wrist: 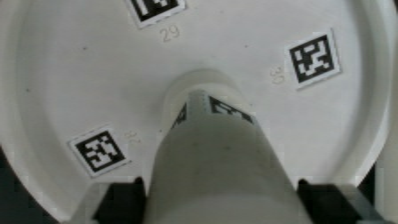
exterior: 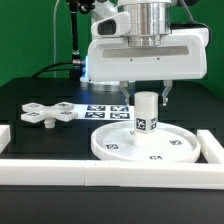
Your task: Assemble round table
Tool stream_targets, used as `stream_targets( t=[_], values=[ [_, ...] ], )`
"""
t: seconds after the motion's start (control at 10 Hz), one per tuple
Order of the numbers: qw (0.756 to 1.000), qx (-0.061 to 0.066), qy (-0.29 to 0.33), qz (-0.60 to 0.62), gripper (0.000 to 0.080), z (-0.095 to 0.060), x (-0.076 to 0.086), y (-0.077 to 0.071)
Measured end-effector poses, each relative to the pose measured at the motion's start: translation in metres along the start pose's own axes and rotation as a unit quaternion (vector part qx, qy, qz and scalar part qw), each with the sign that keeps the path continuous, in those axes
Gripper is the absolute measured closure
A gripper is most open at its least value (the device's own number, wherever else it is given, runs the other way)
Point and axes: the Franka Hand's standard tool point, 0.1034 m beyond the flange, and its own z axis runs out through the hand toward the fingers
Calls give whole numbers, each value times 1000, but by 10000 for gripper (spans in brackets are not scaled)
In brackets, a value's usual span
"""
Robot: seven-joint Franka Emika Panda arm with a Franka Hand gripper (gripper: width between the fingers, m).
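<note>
At frame centre, the pincer (exterior: 147, 98) was closed on the leg (exterior: 146, 114), holding it upright on the disc (exterior: 110, 142), probably for screwing in.

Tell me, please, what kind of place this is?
Probably a robotics lab test bench: a black table fenced by white border rails, white parts bearing printed square tags, and a green backdrop.
</note>
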Motion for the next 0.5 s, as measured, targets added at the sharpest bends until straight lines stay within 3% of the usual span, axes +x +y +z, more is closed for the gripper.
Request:
stream_targets(
  t=[0.2,0.5],
  values=[
    [992,8,-2,124,391,0,-2,1],
    [976,13,-4,215,390,0,-3,1]
  ],
)
